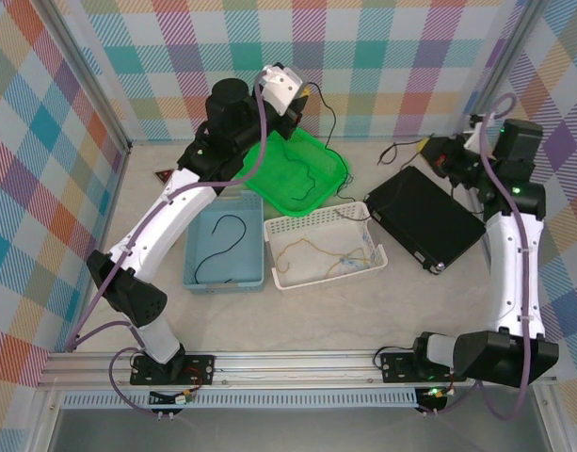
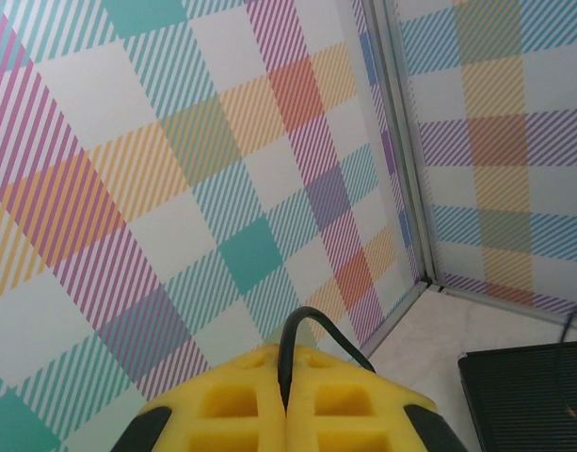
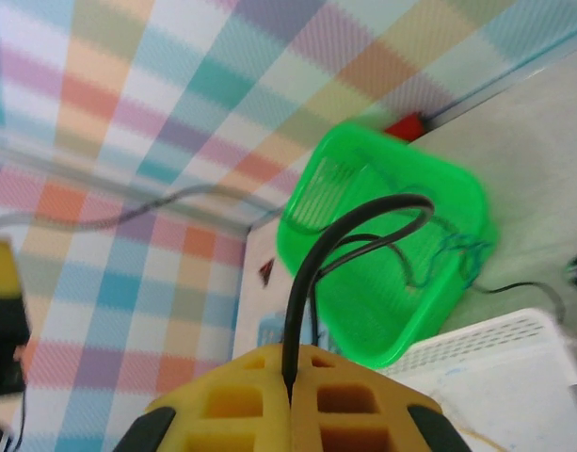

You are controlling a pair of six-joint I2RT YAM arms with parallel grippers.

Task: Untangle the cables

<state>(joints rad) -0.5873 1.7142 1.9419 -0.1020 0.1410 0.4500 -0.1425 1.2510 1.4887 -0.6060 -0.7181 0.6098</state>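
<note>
While three strands lie sorted in containers, a black strand (image 1: 227, 237) in the blue bin (image 1: 192, 256), a dark green strand (image 1: 302, 177) in the green bin (image 1: 343, 169) and a tan-yellow strand (image 1: 316, 250) in the white basket (image 1: 316, 222), one black cable (image 1: 331, 118) hangs above the back of the table. Its upper end runs into the left gripper (image 1: 305, 94), whose yellow pads (image 2: 241, 400) are pinched tight on it high beside the back wall; from there it curves down past the far right corner of the green bin. The right gripper (image 1: 429, 151), well to the right and just beyond the black case (image 1: 424, 221), is likewise clamped on a thin black wire that trails leftward. Whether both hold the same wire cannot be told for certain, though the run suggests it. If so, its long axis lies left to right between the two grippers, and the coming move probably turns on one side letting go. The blue bin lies nearer the left arm, in front of and below its gripper.
</note>
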